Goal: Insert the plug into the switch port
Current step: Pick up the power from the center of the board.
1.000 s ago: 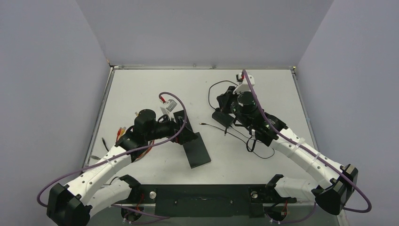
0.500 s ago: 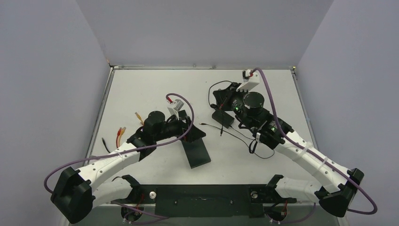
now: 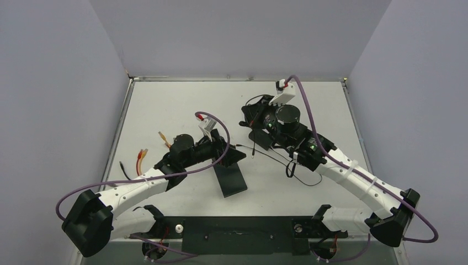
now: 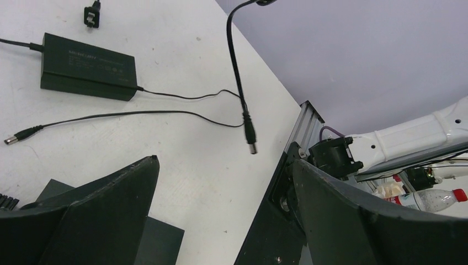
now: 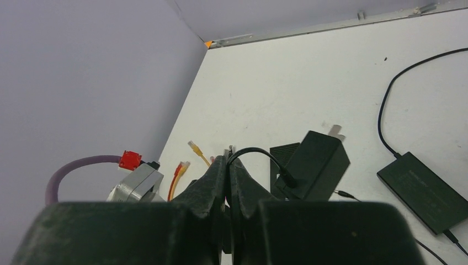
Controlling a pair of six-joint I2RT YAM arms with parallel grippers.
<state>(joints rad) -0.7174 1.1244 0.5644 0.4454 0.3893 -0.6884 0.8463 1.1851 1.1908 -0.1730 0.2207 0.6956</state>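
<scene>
My right gripper (image 5: 228, 154) is shut on a thin black cable (image 5: 256, 150). The cable arcs out from the fingertips and ends in the barrel plug (image 5: 287, 178). The plug (image 3: 252, 153) hangs tip down well above the table, right of my left gripper (image 3: 234, 149). That gripper (image 4: 225, 160) is open wide with nothing between its fingers, and the plug (image 4: 250, 138) dangles a little beyond them. The switch, a flat black box (image 3: 232, 179), lies under and in front of the left gripper. Only its dark corner (image 4: 160, 245) shows in the left wrist view. No port is visible.
A black power brick (image 3: 264, 138) (image 4: 88, 66) lies under the right arm, with thin leads looping over the table and a second barrel tip (image 4: 14, 136). A pronged mains plug (image 4: 91, 15) lies beyond it. Orange and yellow network cables (image 3: 142, 156) lie at the left.
My left gripper has reached right across the switch toward the plug, its jaws narrowing slightly. The right gripper has shifted left with the cable, bringing the hanging plug closer.
</scene>
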